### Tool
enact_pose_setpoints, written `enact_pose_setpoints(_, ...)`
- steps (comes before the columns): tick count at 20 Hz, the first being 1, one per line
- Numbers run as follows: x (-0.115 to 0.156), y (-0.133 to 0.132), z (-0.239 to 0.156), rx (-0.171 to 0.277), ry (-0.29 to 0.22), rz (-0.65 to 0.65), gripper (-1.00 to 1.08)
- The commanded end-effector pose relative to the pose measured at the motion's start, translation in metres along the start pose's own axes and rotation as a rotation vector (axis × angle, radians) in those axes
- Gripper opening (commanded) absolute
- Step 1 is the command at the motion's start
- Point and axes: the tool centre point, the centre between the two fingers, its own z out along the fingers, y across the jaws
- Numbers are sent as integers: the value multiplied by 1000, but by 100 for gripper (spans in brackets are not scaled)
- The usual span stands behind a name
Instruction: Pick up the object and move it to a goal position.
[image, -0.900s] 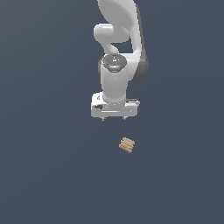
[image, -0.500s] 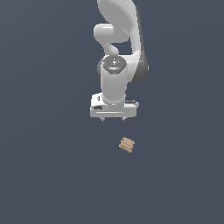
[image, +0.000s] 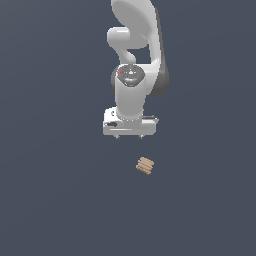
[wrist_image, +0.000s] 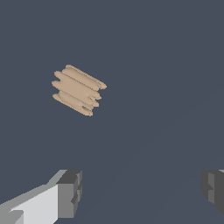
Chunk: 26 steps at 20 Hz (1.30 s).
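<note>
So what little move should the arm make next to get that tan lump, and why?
Probably shift sideways until the gripper is over the object, then lower. The wrist view shows the fingers spread wide with nothing between them, and the object lies off to one side, untouched.

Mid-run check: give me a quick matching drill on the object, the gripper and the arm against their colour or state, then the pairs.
Column 1:
1. object
2. gripper
3. arm

Column 2:
A. white, reaching in from the top of the exterior view
B. tan-brown, ridged, lying free on the dark surface
C. open, nothing between its grey fingertips

Pairs: 1-B, 2-C, 3-A
</note>
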Motion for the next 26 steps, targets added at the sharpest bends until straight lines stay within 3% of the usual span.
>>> enact_pose_setpoints(1,2,-1,1,-1,0,-23,100)
enact_pose_setpoints(10,16,-12,11,-8,3,-197,100)
enact_pose_setpoints(26,53,-46,40,-15,16,-698,100)
